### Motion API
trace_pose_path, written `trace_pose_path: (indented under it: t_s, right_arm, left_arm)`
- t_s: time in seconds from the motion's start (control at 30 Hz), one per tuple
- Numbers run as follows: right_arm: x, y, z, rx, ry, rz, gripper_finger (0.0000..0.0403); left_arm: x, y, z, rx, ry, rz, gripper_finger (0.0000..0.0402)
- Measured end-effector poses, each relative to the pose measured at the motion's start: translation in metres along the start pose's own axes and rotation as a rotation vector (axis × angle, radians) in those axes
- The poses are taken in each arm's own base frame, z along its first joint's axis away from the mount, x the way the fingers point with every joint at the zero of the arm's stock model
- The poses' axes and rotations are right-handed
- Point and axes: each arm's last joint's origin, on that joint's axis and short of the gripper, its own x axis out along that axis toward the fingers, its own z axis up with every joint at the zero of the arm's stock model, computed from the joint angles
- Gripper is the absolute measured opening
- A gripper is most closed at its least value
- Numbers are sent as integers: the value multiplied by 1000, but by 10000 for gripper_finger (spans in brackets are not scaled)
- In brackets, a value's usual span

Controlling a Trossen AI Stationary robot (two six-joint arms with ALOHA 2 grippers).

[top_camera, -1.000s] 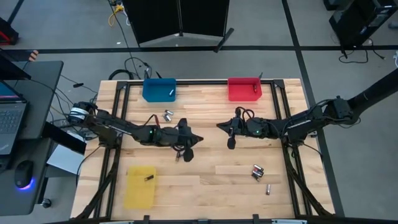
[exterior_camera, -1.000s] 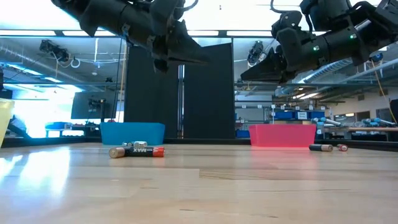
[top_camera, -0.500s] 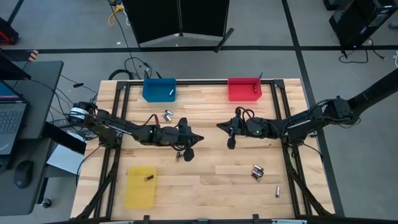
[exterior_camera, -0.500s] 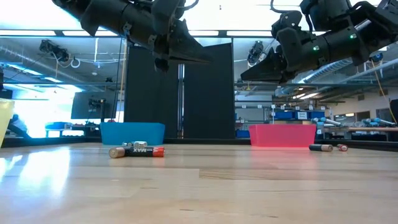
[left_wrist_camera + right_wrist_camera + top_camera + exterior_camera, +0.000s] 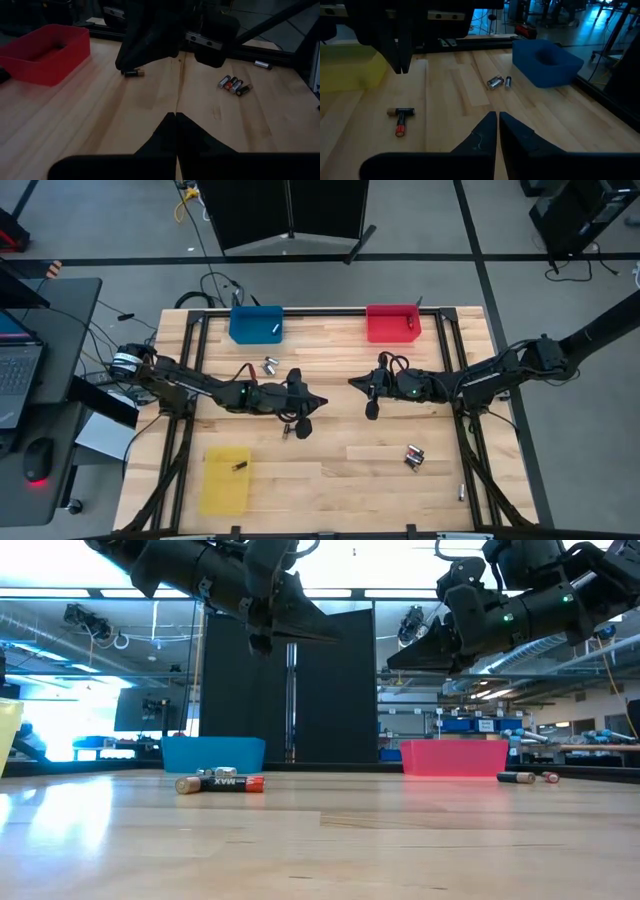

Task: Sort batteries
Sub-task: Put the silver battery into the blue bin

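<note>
Black-red battery [image 5: 220, 783] flat, crosswise

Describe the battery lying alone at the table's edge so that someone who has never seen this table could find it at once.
Start at the wooden table and follow its right-hand side toward the near corner, away from the red bin. Past the cluster of batteries, a single silver-grey battery lies by the black frame rail. Unlike the clustered cells, it lies alone at the very edge.
</note>
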Motion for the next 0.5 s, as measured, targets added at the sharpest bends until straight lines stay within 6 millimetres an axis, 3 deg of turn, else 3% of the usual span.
trace_pose_path:
  t_s: [0.5]
  right_arm:
    - [0,0,0,0,0,0,30]
  left_arm:
    - [3,11,3,55,-8,8,4]
